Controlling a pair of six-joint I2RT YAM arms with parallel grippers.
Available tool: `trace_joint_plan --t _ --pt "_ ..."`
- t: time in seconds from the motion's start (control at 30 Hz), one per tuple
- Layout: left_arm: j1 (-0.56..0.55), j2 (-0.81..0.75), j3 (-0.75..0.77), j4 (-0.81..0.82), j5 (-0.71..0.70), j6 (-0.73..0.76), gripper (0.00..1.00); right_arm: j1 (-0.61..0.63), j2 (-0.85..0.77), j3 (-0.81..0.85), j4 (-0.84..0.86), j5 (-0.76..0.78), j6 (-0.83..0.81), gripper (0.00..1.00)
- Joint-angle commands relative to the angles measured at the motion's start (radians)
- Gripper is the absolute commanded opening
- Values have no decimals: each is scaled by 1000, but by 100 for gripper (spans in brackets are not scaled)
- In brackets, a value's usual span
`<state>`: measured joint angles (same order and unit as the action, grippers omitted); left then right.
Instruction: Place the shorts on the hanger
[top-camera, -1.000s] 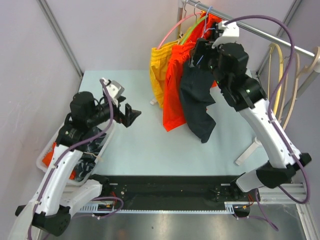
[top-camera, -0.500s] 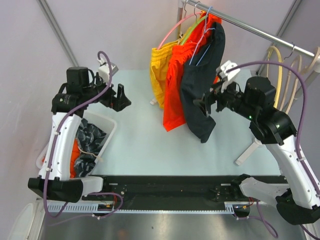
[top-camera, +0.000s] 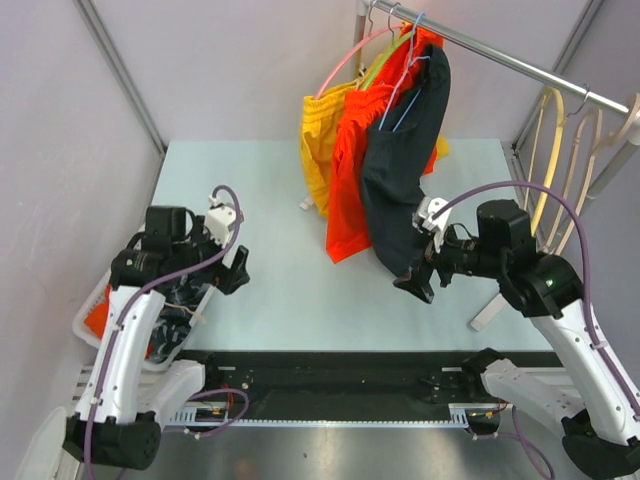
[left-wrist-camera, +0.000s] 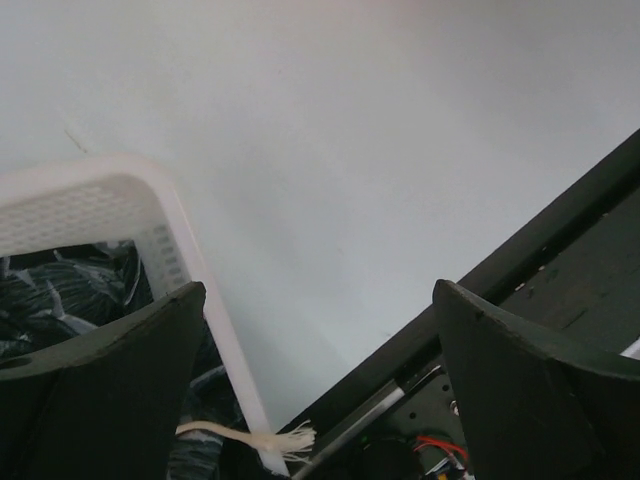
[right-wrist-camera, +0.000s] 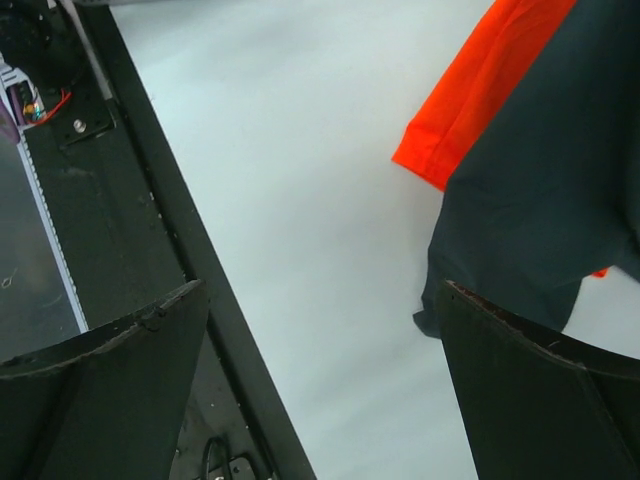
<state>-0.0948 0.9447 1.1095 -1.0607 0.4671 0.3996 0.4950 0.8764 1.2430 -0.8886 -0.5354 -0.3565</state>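
The dark navy shorts (top-camera: 402, 170) hang from the light-blue wire hanger (top-camera: 405, 88) on the metal rail (top-camera: 500, 55), in front of the orange shorts (top-camera: 350, 170). Their lower hem shows in the right wrist view (right-wrist-camera: 540, 220). My right gripper (top-camera: 415, 283) is open and empty, well above the table beside the hem of the dark shorts. My left gripper (top-camera: 237, 272) is open and empty, over the table's left front by the white basket (top-camera: 215, 268). Both wrist views show spread fingers with nothing between them.
Yellow shorts (top-camera: 315, 140) hang on a pink hanger behind the orange pair. Cream hangers (top-camera: 560, 150) hang at the right of the rail. The white basket (left-wrist-camera: 120, 200) holds dark and orange clothes. A black rail (top-camera: 330, 385) runs along the table's front edge.
Both arms have drawn back and down towards the table's front. My right gripper left the hanging dark shorts, which stay on the rail. My left gripper dropped towards the basket.
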Motion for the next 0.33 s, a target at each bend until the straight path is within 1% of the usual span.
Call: trace_joint_plan --t 0.0,0.13,0.3 --pt "4 -76 -54 2 -123 80 100 -4 -33 -53 -3 -40 -35 100" --pt "4 -127 -94 -2 -166 105 100 -4 -51 -89 2 -38 -45 100" --pt "6 -168 -120 -2 -183 116 100 -4 -51 -102 17 -40 -33 100"
